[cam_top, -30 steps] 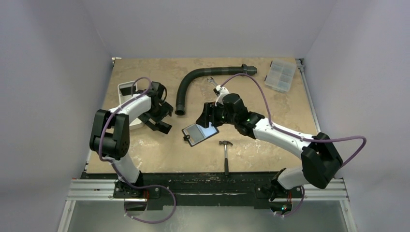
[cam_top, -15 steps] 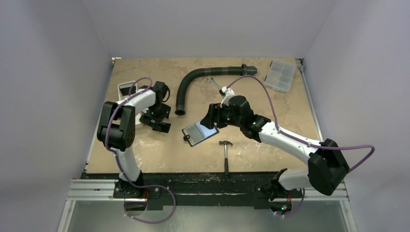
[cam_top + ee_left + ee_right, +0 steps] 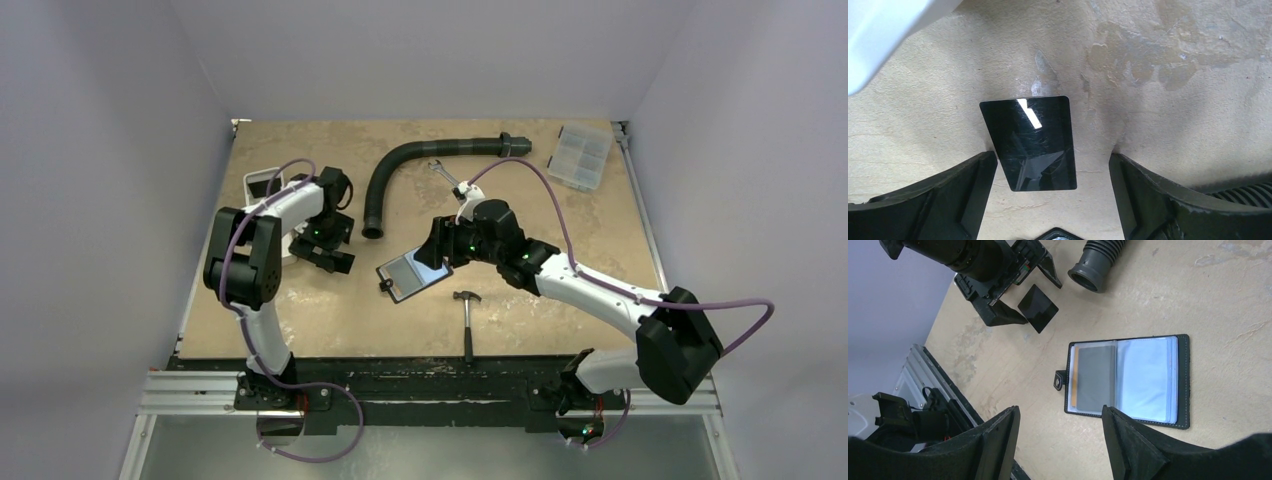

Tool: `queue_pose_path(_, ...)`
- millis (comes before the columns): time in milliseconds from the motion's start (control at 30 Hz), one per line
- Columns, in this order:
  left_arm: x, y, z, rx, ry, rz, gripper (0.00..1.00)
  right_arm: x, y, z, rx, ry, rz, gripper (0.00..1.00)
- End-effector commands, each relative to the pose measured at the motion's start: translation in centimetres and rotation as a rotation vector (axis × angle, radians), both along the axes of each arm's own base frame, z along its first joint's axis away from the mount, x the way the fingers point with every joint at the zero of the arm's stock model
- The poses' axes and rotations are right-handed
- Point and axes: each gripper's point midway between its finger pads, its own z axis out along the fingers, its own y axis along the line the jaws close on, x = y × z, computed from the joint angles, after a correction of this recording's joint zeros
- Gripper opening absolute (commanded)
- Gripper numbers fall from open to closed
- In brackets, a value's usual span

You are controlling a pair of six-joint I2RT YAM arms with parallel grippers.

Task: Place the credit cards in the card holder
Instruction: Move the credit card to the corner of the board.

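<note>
Card [image 3: 1030, 142] between white tray [image 3: 883, 35] and hose [image 3: 1248, 197]

1. The bench [image 3: 330, 310] has a mottled beige top.
2. A white tray [image 3: 883, 30] lies near the far left corner.
3. One black credit card [image 3: 1030, 142] lies flat near the tray, apart from it.
4. The card holder [image 3: 413, 273] lies open at the centre, pockets up.
5. A hammer [image 3: 467, 325] lies near the card holder, handle toward the near edge.
6. A curved corrugated hose [image 3: 400, 162] and a wrench [image 3: 441, 173] lie farther back.
7. A clear compartmented box [image 3: 580, 156] lies at the far right corner.
</note>
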Motion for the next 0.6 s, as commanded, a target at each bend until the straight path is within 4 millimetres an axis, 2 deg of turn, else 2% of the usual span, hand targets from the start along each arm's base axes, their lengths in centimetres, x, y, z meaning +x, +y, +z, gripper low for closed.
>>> queue_pose_path(0, -5.1, 2.5, -3.9, 0.11, 0.171, 0.017, 0.9, 0.1, 0.1, 1.8, 0.045, -0.051, 0.007, 0.69)
queue_pose_path(233, -6.9, 3.0, -5.2, 0.118, 0.179, 0.05, 0.82, -0.1, -0.1, 2.2, 0.051, -0.055, 0.008, 0.68)
queue_pose_path(367, -7.4, 3.0, -5.9, 0.113, 0.182, 0.06, 0.69, -0.2, 0.0, 2.4, 0.058, -0.057, 0.012, 0.68)
queue_pose_path(567, -7.4, 3.3, -6.4, 0.132, 0.185, 0.062, 0.54, -0.2, 0.1, 2.8, 0.067, -0.059, 0.017, 0.68)
